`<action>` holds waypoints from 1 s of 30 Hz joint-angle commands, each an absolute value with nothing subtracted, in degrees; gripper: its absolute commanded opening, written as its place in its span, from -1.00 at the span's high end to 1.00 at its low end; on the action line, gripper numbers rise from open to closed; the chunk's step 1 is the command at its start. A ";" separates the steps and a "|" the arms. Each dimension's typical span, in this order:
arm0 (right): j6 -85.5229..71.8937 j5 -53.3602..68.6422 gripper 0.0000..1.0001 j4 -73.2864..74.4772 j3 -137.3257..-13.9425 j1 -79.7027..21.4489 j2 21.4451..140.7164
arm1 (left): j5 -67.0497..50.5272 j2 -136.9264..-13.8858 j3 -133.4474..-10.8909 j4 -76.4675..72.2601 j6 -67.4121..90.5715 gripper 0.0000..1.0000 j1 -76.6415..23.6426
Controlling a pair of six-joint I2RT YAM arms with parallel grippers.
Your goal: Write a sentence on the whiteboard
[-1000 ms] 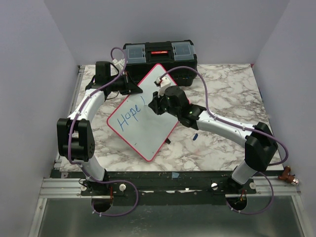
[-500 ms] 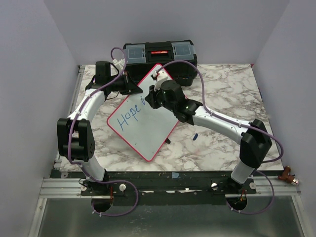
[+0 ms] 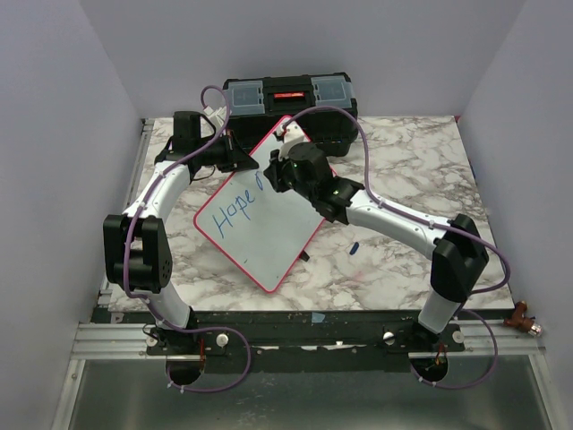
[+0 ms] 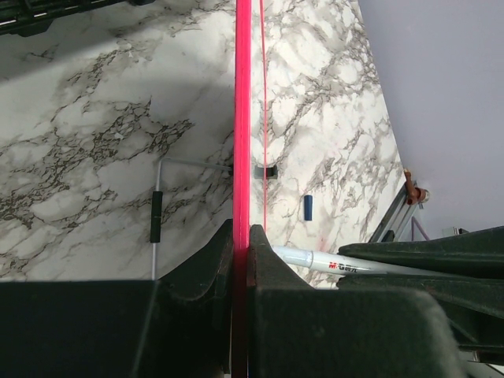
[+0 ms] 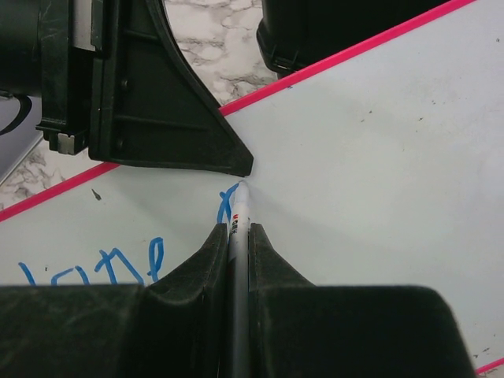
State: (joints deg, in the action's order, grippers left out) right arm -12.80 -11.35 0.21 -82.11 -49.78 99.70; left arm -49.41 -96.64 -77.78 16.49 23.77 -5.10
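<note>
at the whiteboard's (image 3: 269, 228) far-left edge the left gripper (image 4: 242, 230) clamps its frame; right gripper (image 5: 235, 230) pinches a marker (image 5: 239, 203), tip on the board.

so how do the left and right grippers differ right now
The left gripper is shut on the whiteboard, pinching its red frame edge; the right gripper is shut on a marker. The left gripper sits at the board's rim, one finger over the writing face; the right gripper hangs over that face, marker tip beside the blue lettering. Both are black and clamped on something thin.
</note>
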 commanded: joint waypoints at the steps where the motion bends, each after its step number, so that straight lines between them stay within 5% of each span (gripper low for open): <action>1: -13.15 -12.13 0.99 3.69 -79.46 -49.74 99.34 | -49.16 -95.71 -79.43 15.82 19.60 1.00 -6.42; 30: -14.16 -14.20 0.99 -3.23 -71.15 -49.60 90.25 | -49.12 -95.65 -79.72 16.70 18.98 1.00 -6.60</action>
